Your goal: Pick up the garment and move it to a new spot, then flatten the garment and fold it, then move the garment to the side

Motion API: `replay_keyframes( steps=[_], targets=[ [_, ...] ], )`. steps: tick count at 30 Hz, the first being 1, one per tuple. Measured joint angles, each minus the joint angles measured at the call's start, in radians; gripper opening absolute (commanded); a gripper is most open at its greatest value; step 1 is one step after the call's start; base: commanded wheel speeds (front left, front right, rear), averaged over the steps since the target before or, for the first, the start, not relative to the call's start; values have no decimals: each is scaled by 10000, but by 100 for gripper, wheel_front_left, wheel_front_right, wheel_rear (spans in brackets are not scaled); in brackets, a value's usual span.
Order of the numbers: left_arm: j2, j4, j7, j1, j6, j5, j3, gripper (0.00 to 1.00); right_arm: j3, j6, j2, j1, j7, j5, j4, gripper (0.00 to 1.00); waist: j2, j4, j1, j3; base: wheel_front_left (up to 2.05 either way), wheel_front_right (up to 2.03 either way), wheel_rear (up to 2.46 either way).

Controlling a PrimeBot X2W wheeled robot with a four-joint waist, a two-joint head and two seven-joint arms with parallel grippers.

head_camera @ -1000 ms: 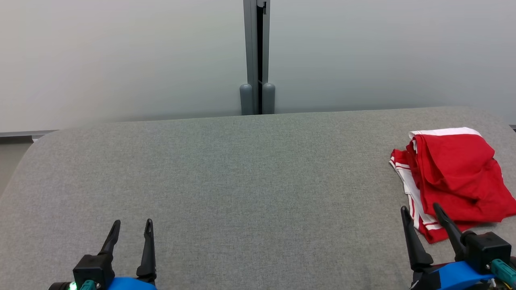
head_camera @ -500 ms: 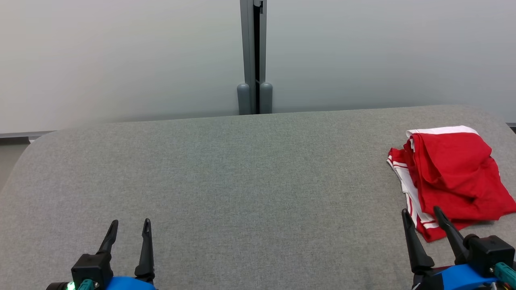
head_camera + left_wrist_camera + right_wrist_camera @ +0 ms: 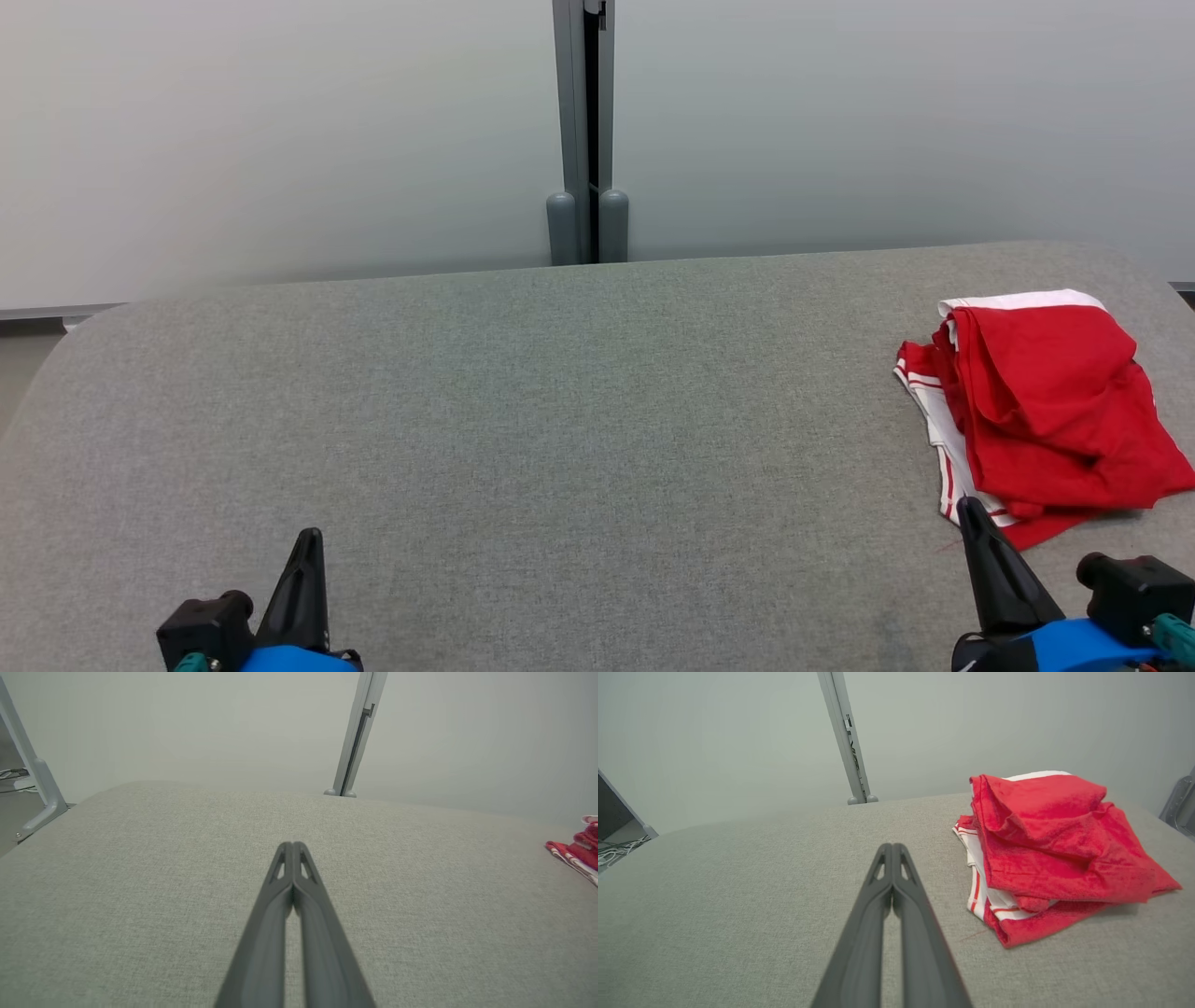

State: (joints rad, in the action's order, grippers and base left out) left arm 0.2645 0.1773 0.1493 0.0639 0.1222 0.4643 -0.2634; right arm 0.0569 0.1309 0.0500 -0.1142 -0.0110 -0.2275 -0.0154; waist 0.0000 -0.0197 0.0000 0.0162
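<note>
The garment is a red piece with white striped trim, lying bunched in a loose pile at the right end of the grey padded table. It appears again in the right wrist view and at the far right edge of the left wrist view. My right gripper is shut and empty, its tip just at the pile's near left corner; in its wrist view the joined tips sit left of the cloth. My left gripper is shut and empty over bare table at the lower left.
A grey upright post with two rounded feet stands behind the table's far edge against a pale wall. A metal frame leg and cables lie off the table's left end. The table's corners are rounded.
Both grippers have gone from open to shut, with nothing between their fingers. Both have drawn back slightly toward the bottom edge. The garment lies as before.
</note>
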Motion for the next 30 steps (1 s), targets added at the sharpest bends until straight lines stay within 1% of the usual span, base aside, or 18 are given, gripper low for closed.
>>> replay_keyframes(
  steps=[2,3,18,30],
  targets=[
    [-52,23,-79,-3,-90,334,98,0,2,0,0,17,-29,-408,73,0,0,3,0,-3,0,0,0],
    [-52,23,-79,-3,-90,334,98,0,2,0,0,17,-29,-408,73,0,0,3,0,-3,0,0,0],
    [-428,217,-545,-277,-573,2612,784,0,42,-2,19,380,-151,-3156,600,0,2,28,0,-28,0,0,0],
    [-700,295,-867,-504,-895,4146,1258,0,86,-2,35,710,-282,-5020,936,0,2,49,0,-46,0,0,0]
  ],
)
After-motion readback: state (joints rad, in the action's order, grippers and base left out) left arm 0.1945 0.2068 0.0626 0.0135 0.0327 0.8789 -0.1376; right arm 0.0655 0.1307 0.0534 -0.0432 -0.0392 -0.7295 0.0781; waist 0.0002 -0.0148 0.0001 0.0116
